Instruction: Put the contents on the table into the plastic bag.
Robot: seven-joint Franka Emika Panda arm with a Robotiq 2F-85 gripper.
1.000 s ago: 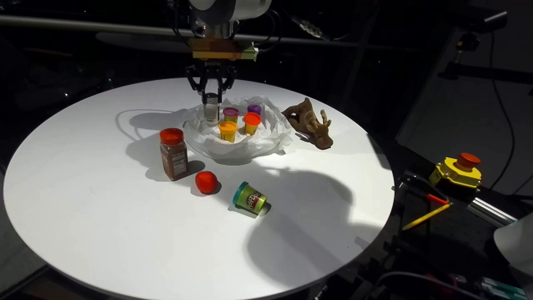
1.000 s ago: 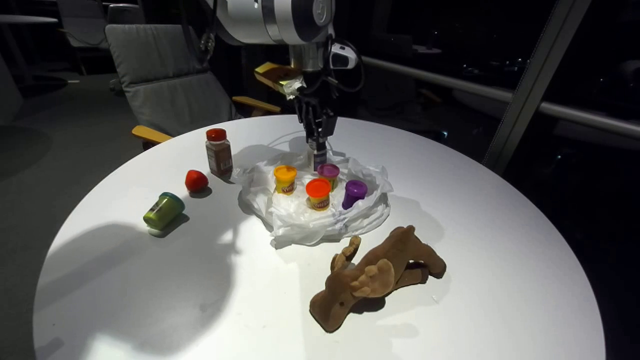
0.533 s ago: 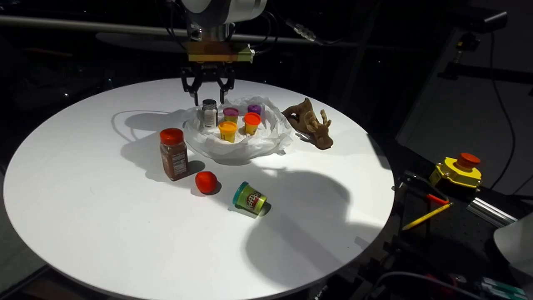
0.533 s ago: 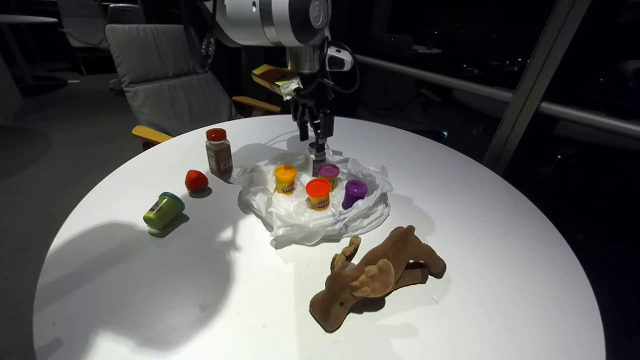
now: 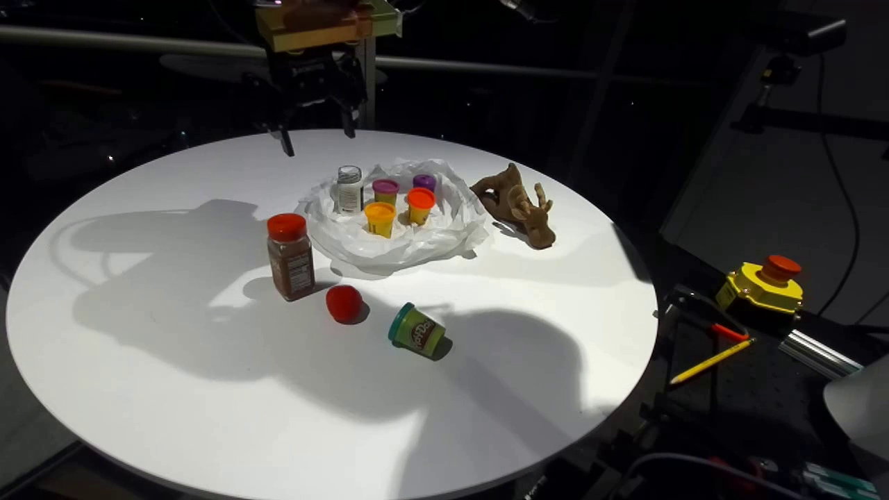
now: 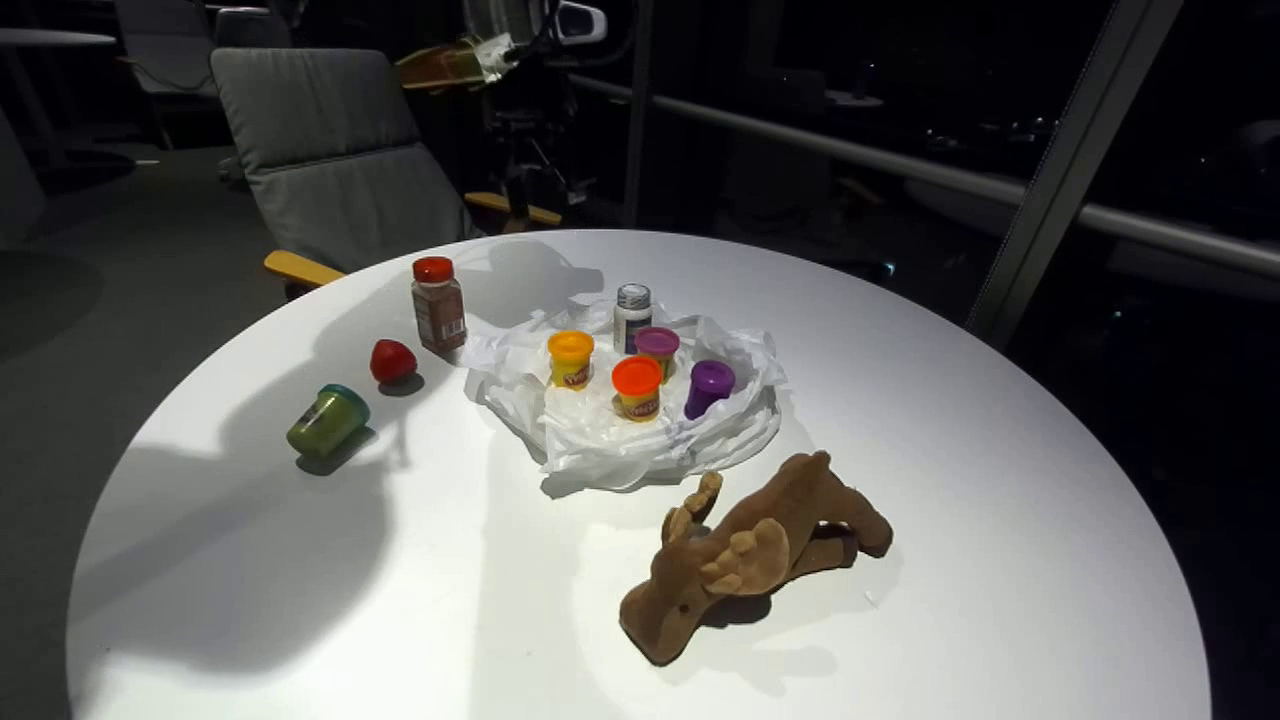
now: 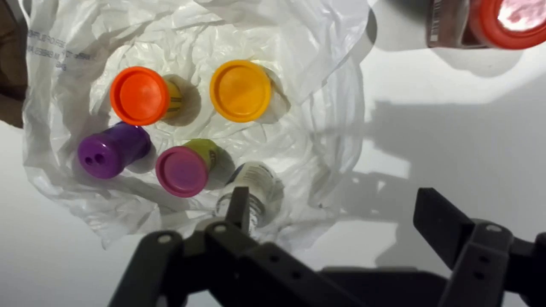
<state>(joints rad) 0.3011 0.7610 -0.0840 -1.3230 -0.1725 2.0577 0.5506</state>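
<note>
Though the pincer [image 7: 335, 204] overlaps the white bottle [image 6: 633, 320] in the wrist view, both exterior views show the two well apart. Jaws spread wide, facing each other across a big gap, only air between. Plastic bag [image 6: 610, 455] lies on the round surface [image 6: 1000, 480], wrinkled film bunched around five pieces: that bottle, upright, plus magenta-lidded tub [image 6: 657, 343], orange-lidded tub [image 6: 571, 362], red-orange-lidded tub [image 6: 637, 385] and purple container [image 6: 709, 388]. Off the bag: red-capped jar [image 6: 439, 308] standing just beside it, red lump [image 6: 393, 362] near the jar, green tub [image 6: 326, 425] tipped on its side past the lump, brown antlered toy [image 6: 755, 550] lying beside the bag on the side opposite the jar. Jar reads brown through clear walls, label on one face. Green tub has a teal lid.
</note>
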